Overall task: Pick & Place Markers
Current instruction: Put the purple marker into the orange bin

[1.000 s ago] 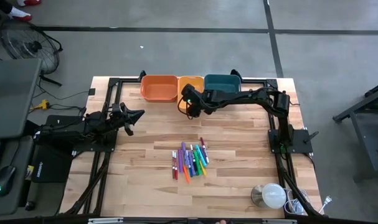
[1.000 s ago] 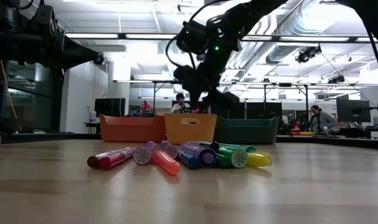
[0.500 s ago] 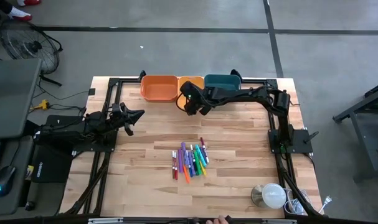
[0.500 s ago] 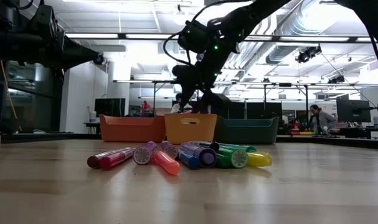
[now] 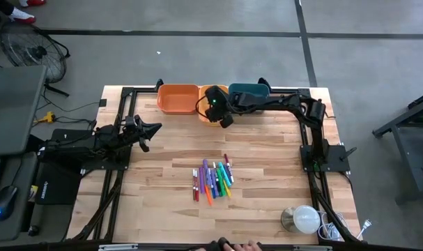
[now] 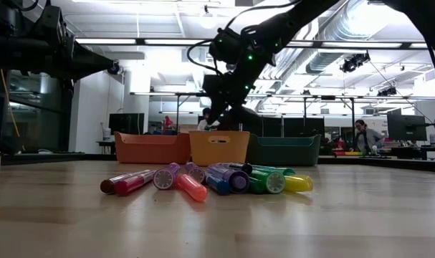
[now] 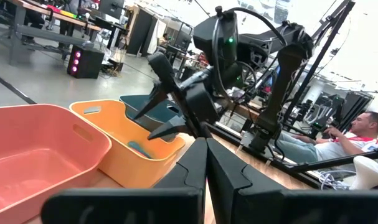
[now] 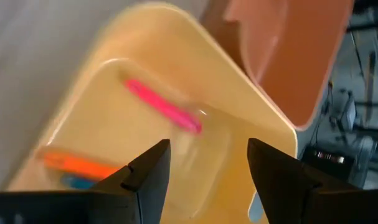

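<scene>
- Right gripper [image 5: 212,106]: positioned above the yellow rectangular plastic bin [image 5: 204,91], the middle one of three bins along the 12 o'clock edge of the light wooden slatted table [image 5: 267,174]. Its two dark fingers [image 8: 145,174] stand well apart with nothing between them; the gripper is open and empty.
- Inside the yellow rectangular plastic bin, the right wrist view shows a pink marker [image 8: 164,107] with motion blur, an orange marker [image 8: 76,165] on the bin floor, and a blue item [image 8: 76,182] just beside the orange one, partly hidden.
- Left gripper [image 5: 154,127]: held at the 9 o'clock side of the table, well apart from the bins and the markers. In the left wrist view its fingers [image 7: 195,168] press together; the gripper is closed and holds nothing.
- Cluster of thin capped markers [image 5: 212,180]: lying flat on the table toward 6 o'clock from the bins, side by side and touching, in red, orange, purple, blue, green, pink and yellow. In the low view the cluster [image 6: 203,179] lies in front of the bins.
- Orange rectangular plastic bin [image 5: 178,98]: touching the yellow bin on its 9 o'clock side.
- Teal rectangular plastic bin [image 5: 256,90]: touching the yellow bin on its 3 o'clock side, partly covered by the right arm.
- White dome-shaped object [image 5: 303,219]: at the table's 5 o'clock corner.
</scene>
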`<state>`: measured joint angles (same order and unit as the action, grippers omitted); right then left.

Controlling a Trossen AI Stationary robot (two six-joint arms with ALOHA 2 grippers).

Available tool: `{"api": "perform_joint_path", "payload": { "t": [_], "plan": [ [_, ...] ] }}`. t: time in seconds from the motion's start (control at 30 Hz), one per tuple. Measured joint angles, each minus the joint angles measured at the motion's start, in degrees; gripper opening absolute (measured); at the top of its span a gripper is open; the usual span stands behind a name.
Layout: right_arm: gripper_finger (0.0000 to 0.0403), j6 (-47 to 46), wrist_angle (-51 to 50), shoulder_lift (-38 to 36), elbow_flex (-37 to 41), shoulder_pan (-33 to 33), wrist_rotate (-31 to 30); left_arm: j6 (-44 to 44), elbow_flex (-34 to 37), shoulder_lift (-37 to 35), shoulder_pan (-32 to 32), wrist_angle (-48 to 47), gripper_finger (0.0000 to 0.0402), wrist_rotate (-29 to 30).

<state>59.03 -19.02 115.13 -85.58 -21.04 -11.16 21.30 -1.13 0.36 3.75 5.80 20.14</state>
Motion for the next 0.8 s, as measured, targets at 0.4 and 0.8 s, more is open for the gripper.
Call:
{"api": "perform_joint_path", "payload": {
  "t": [0.4, 0.8],
  "plan": [
    [0.0202, -23.8, 10.3, 0.0, 0.0, -0.2, -13.4, 0.0, 0.0, 0.0, 0.0, 0.0, 0.0003, 0.0],
    [0.0201, -33.5, 11.4, 0.0, 0.0, -2.4, -11.7, 0.0, 0.0, 0.0, 0.0, 0.0, 0.0003, 0.0]
  ]
}}
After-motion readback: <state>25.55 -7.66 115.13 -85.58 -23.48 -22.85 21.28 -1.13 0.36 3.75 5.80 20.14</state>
